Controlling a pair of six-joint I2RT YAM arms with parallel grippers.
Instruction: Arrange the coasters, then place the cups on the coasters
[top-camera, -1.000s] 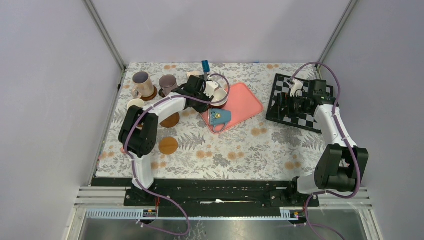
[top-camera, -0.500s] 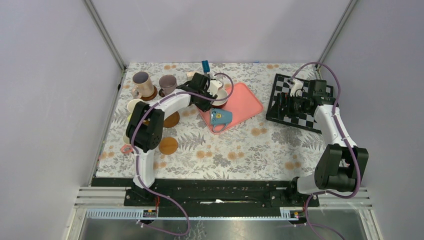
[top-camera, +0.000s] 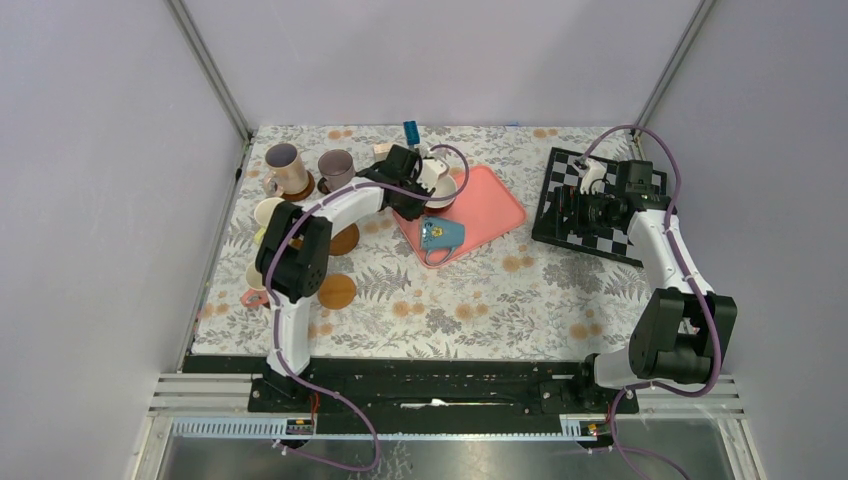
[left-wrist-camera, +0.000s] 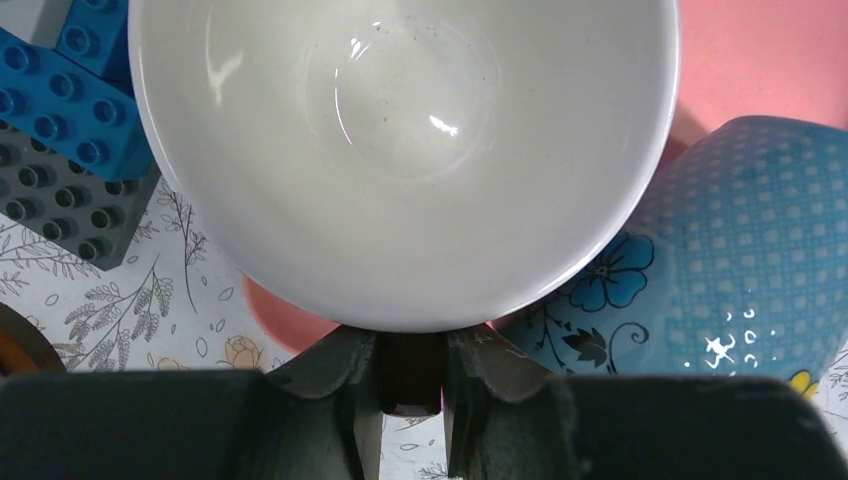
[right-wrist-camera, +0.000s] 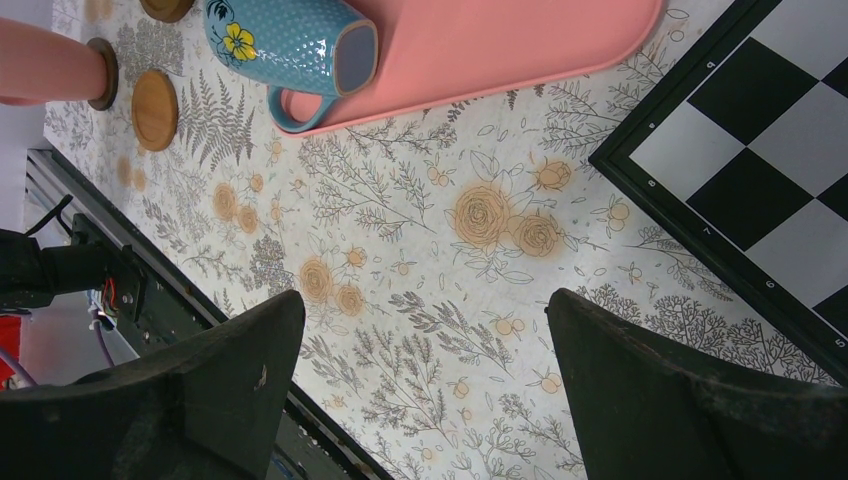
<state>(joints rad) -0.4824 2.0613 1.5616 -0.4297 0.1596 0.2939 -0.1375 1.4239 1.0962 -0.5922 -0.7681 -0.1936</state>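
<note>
My left claw (left-wrist-camera: 412, 378) pinches the wide white ceramic cup (left-wrist-camera: 400, 150) by its near side, to carry it from the pink rectangular tray (left-wrist-camera: 770, 60) to a round brown coaster (top-camera: 337, 291).

The right tool (right-wrist-camera: 425, 325) hangs with fingers spread wide above the floral desk (right-wrist-camera: 420, 230). A light blue cup (right-wrist-camera: 280, 35) lies sideways at the pink tray's (right-wrist-camera: 500, 40) edge, a chessboard (right-wrist-camera: 760, 170) alongside.

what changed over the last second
The left gripper edged farther back over the wide white ceramic cup at the pink rectangular tray edge, and its jaws closed at the cup's rim. The light blue mug, round brown coasters and open right gripper stayed put.
</note>
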